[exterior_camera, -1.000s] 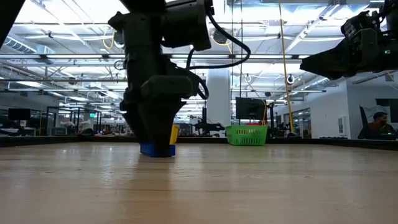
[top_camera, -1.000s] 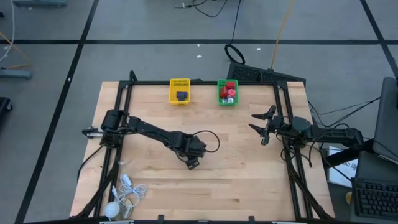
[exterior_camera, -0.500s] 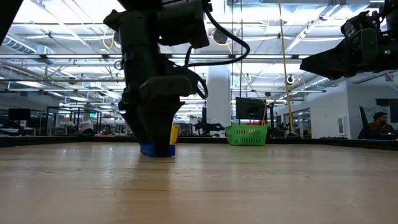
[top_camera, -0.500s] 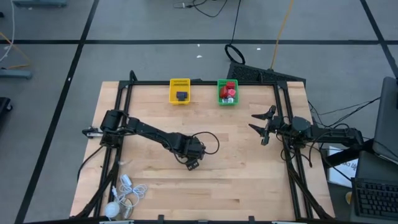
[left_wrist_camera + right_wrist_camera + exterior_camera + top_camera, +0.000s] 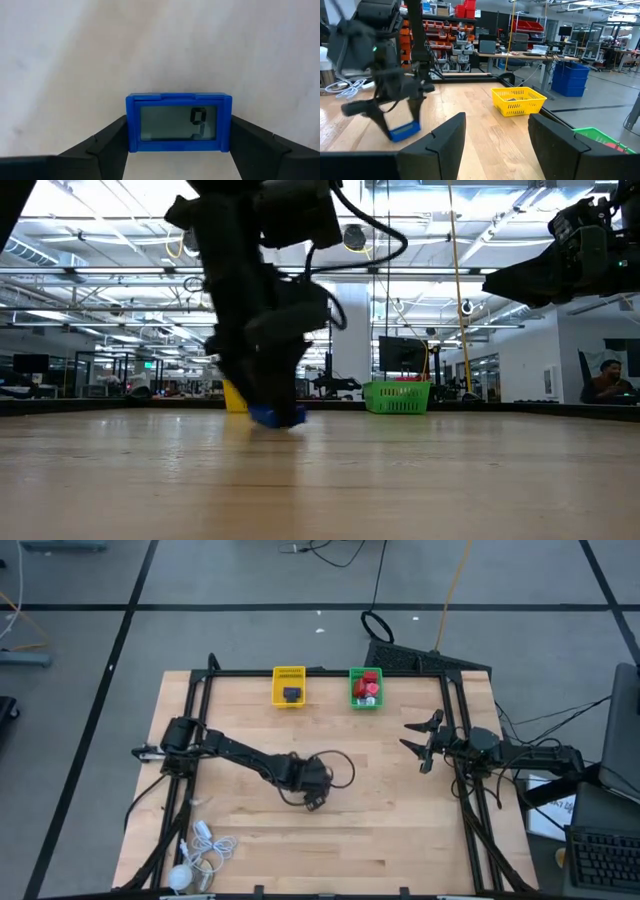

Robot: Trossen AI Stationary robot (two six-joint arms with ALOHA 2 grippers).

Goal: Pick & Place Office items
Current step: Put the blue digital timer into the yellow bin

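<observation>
Several items already lie in the green basket [image 5: 366, 688], and my left gripper [image 5: 313, 802] grips one blue piece [image 5: 178, 122] mid-bench, while my right gripper [image 5: 418, 738] waits open.

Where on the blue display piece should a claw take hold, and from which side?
Across its two short ends, from above: the blue display piece is a flat rectangle. The left claw already clamps it that way; the right claw waits open near the table edge.
</observation>
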